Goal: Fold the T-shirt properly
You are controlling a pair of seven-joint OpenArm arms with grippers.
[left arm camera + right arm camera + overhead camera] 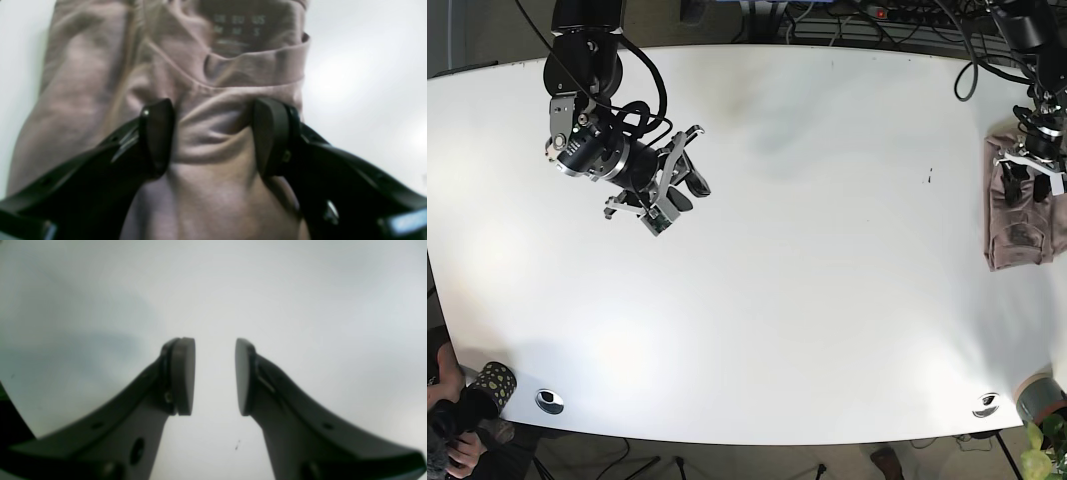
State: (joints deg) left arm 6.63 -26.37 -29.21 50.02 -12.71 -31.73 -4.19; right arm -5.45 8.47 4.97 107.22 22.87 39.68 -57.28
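The mauve T-shirt (100, 83) lies folded into a narrow rectangle at the table's right edge in the base view (1017, 235). Its collar and size label face up in the left wrist view. My left gripper (213, 133) is open and set down on the shirt, with a small ridge of fabric bunched between its fingers; in the base view it (1028, 172) is over the shirt's far end. My right gripper (215, 373) is open and empty above the bare white table (300, 306), at the far left of the base view (689, 180).
Two round grommets (549, 400) (986, 404) sit near the table's front edge. A grey cup (1035, 394) and a plant stand off the front right corner. Cables run along the back edge. A person (452, 420) is at the bottom left.
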